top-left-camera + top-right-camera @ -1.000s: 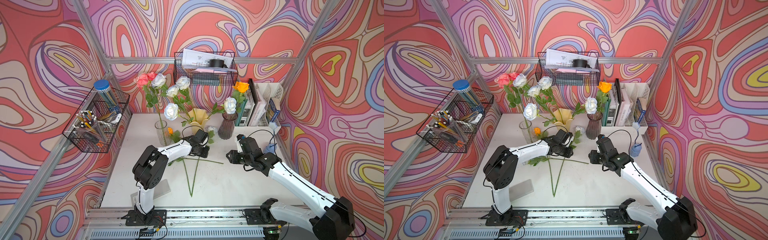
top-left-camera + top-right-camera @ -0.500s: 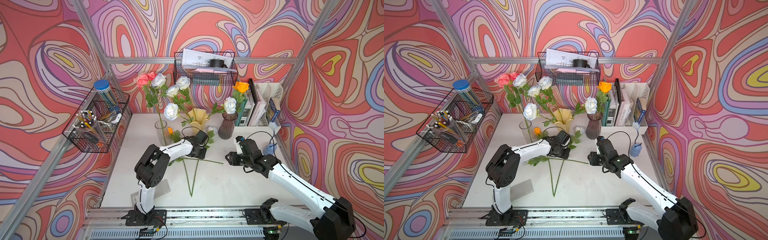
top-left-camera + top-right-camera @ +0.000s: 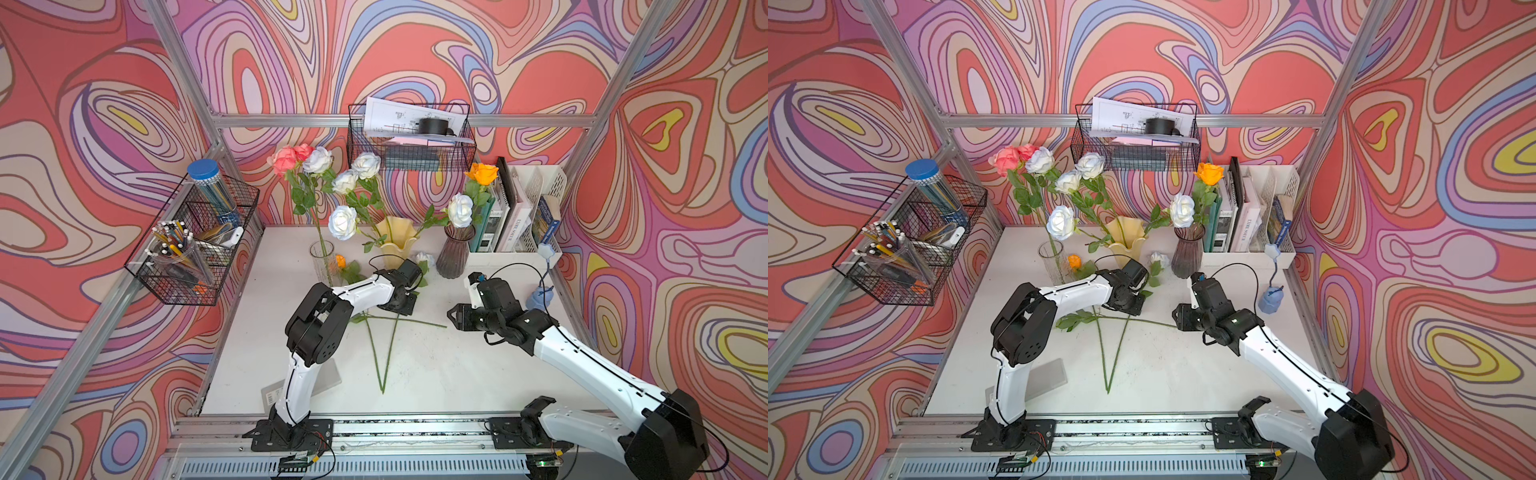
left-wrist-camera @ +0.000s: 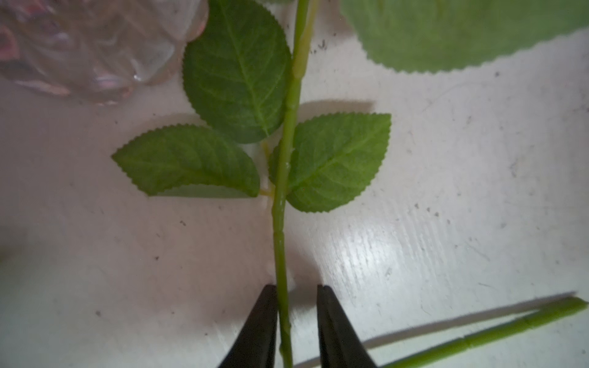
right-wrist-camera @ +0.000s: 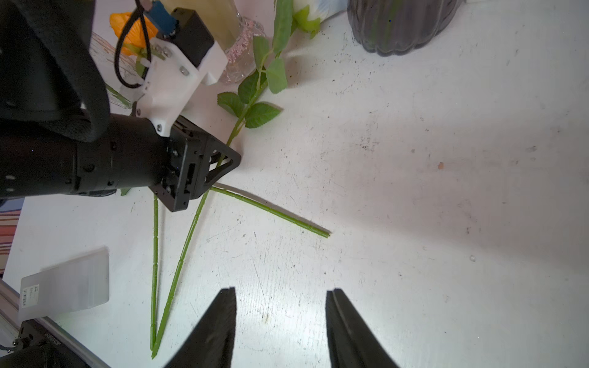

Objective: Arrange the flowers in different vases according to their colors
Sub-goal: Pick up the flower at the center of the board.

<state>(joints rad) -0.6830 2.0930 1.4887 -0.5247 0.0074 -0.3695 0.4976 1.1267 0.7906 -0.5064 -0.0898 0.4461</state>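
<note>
White tabletop (image 3: 457, 374) in both top views: you've three long green leafy rose stems (image 3: 376, 353) lying crossed before clear glass vase (image 3: 322, 258), creamy yellow wavy vase (image 3: 395, 245), smoky purple ribbed vase (image 3: 453, 257). Left wrist: left gripper (image 4: 295, 290) straddles one stem, jaws narrowly apart, one finger touching. Right wrist: right gripper (image 5: 281, 291) half open, empty.

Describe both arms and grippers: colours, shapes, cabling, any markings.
Matched pair. The left arm and right arm have white link shells and blocky black joints. The left gripper and right gripper have black, tapered, wedge-like fingers. A white bracket at the left wrist carries a black camera box. A thin black cable loops off each wrist. No readable markings.
</note>
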